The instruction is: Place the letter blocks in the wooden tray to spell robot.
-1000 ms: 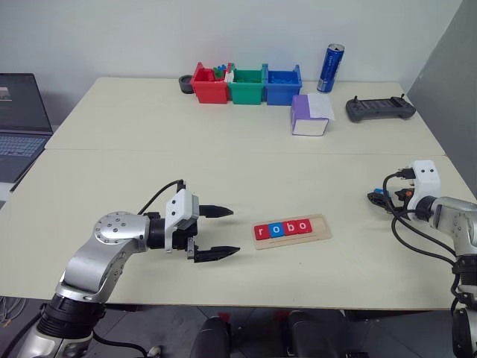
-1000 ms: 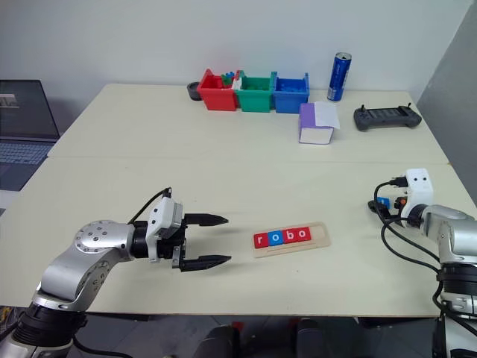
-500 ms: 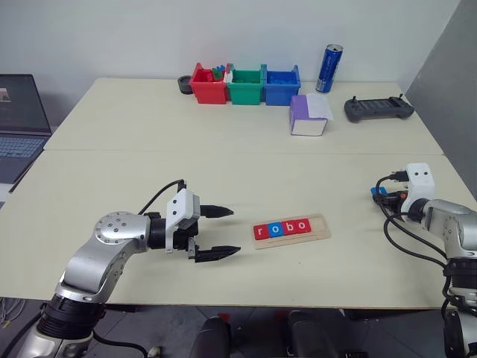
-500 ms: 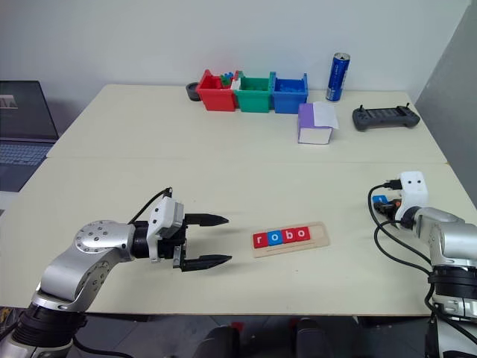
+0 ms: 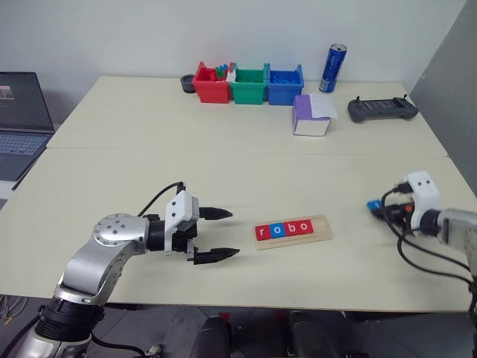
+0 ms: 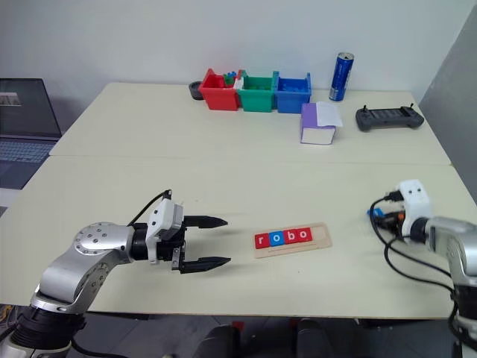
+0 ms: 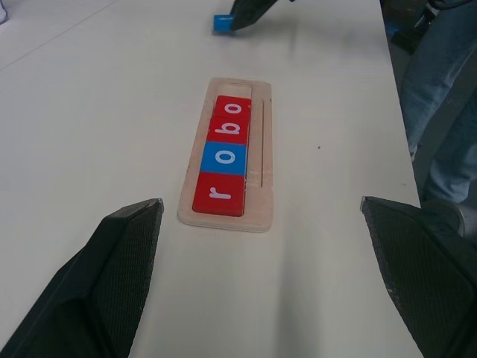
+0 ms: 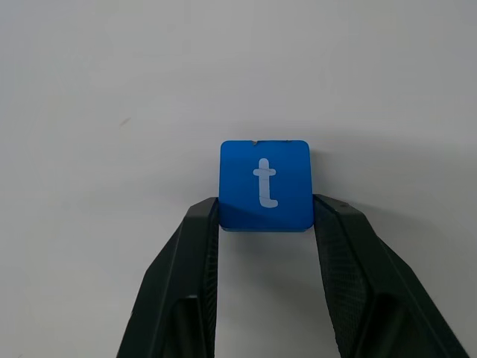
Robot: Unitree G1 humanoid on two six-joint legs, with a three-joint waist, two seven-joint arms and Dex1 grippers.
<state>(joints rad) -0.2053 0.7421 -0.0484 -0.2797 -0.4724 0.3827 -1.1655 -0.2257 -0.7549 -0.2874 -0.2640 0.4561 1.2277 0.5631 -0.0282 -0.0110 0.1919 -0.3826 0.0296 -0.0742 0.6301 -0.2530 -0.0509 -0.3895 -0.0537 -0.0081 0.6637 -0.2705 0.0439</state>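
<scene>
Right wrist view, blue t block (image 8: 264, 185) clamped between jaws

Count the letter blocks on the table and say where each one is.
5. Four sit in the wooden tray: r, o, b, o. The blue t block is pinched in the right hand, off to the tray's right.

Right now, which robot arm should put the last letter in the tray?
The right one, probably. Its gripper already has its jaws closed on the blue t block, while the left gripper hangs open with nothing between its jaws, beside the wooden tray, whose last slot is empty.
</scene>
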